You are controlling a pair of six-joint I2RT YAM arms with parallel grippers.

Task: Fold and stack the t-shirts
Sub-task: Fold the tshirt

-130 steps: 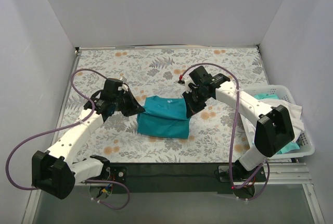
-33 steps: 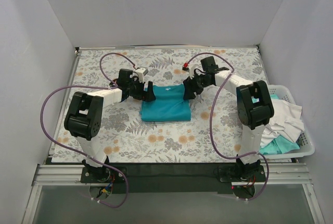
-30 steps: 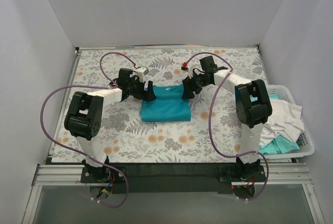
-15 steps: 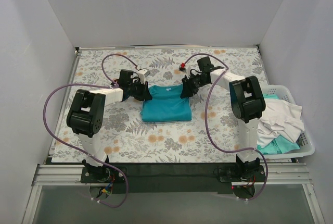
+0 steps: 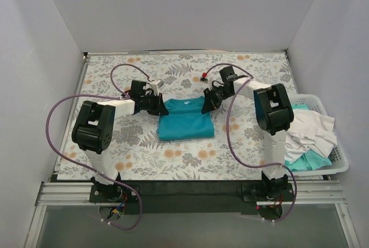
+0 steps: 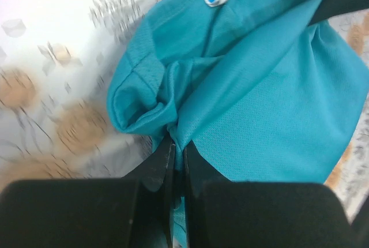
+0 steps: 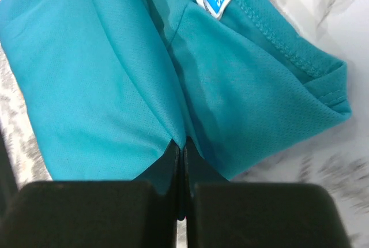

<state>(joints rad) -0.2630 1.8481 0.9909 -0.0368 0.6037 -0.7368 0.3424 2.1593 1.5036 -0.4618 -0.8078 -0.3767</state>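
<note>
In wrist views only, left end effector [image 6: 177,146], right end effector [image 7: 180,146] clenched on t-shirt [image 6: 277,104]

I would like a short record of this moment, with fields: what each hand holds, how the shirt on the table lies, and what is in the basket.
left hand: shut on the left edge of the teal t-shirt
right hand: shut on its right edge
teal t-shirt: folded, lying on the floral table between the arms, neck label towards the far side
basket: at the table's right edge, holding white and pale aqua shirts
shirts on the table: one
</note>
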